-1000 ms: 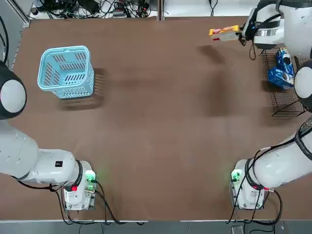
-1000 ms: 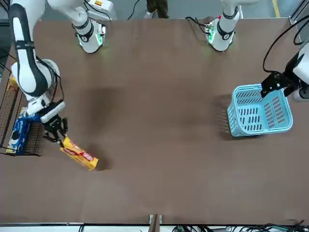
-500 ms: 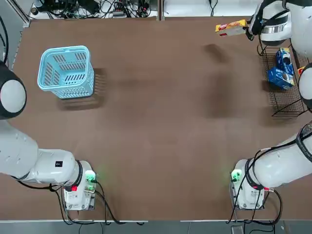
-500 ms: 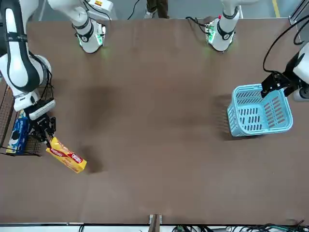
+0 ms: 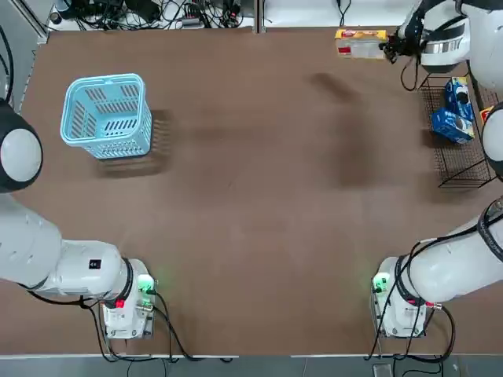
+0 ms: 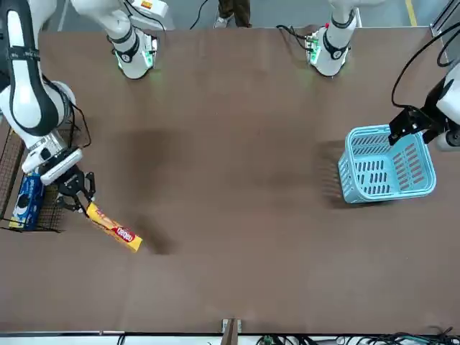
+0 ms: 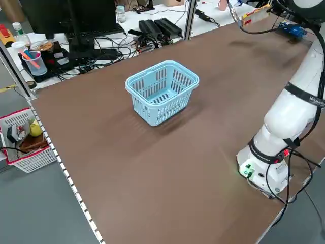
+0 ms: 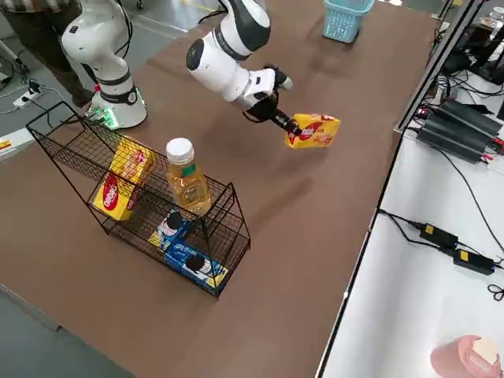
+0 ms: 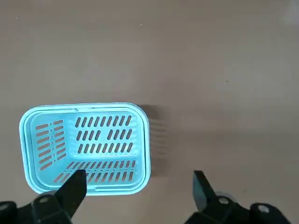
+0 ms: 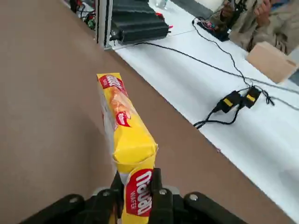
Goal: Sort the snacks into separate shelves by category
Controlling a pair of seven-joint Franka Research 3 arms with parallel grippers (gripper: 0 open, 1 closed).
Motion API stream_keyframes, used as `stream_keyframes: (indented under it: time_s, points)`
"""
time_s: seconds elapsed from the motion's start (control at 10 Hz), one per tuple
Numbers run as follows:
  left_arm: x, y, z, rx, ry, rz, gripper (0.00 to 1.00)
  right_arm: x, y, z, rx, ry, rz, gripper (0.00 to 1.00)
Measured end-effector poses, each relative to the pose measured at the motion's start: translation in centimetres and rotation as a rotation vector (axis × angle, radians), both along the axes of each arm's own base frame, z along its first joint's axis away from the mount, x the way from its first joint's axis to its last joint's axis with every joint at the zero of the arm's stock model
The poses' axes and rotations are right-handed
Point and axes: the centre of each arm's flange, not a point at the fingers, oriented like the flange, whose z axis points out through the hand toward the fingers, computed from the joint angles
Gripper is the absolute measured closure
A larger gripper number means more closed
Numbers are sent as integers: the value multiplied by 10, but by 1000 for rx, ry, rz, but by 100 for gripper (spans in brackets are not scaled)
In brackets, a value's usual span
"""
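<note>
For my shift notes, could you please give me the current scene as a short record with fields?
right gripper: shut on the yellow snack box, held above the table
left gripper: open, near the light blue slotted basket
rack, one compartment: yellow packs
rack, another compartment: blue cookie packets
rack, between them: capped bottle
still to do: shelve the held box

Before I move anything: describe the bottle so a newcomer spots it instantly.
Find the black wire mesh rack on the brown table. The bottle stands in it, between the yellow and blue packs. Only it has a white cap and amber contents.
</note>
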Motion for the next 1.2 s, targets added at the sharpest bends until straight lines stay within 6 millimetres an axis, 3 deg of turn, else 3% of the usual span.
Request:
stream_keyframes:
  time_s: [0.2, 0.6, 1.0, 1.2]
  points:
    - [0, 0, 0, 0, 0, 0, 0, 2, 6, 2, 76, 102, -70, 74]
    - [0, 0, 0, 0, 0, 0, 0, 9, 4, 12, 103, 232, -19, 74]
    - [0, 0, 0, 0, 0, 0, 0, 20, -6, 47, 49, 394, 38, 74]
    - [0, 0, 0, 0, 0, 0, 0, 23, -22, 70, -39, 508, 14, 74]
